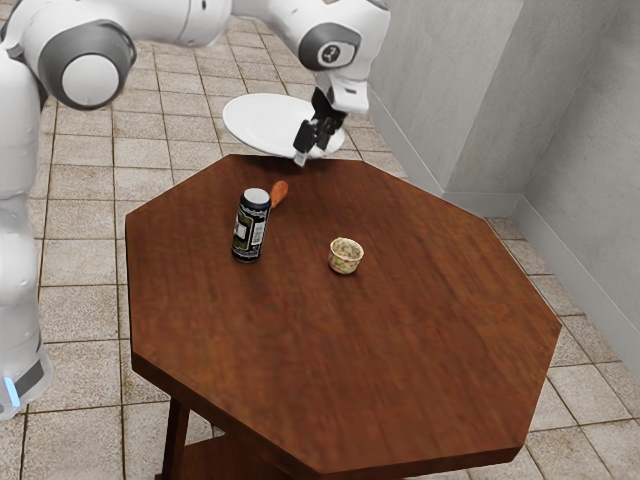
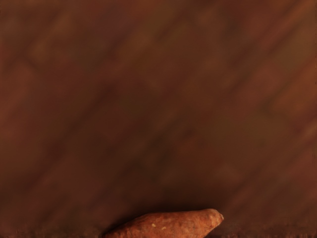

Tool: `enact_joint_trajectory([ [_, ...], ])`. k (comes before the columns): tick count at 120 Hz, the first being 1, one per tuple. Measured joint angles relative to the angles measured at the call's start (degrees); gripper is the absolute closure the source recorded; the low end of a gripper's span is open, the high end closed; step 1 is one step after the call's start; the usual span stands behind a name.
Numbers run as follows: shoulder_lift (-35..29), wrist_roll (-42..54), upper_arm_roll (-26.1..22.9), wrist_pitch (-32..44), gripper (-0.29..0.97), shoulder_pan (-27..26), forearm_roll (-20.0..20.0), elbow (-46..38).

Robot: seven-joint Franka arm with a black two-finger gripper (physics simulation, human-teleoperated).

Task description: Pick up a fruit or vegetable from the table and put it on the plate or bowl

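Jar (image 1: 251, 225) partly hides sweet potato (image 1: 280, 191).

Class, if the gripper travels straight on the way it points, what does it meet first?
Probably the sweet potato on the table, just under the gripper; depth is unclear.

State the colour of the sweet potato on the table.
The sweet potato is orange-brown, seen best in the wrist view.

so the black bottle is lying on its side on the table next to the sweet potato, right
Not quite: the black bottle stands upright, as the exterior view shows. It is on the table next to the sweet potato.
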Motion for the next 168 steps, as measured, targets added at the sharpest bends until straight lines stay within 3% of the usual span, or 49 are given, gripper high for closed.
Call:
enact_joint_trajectory([
  [40,-1.83,2.93,0.75,2.05,0.0,0.48,0.41,-6.17],
  [168,3.78,8.59,3.3,5.77,0.0,0.21,0.27,-8.15],
])
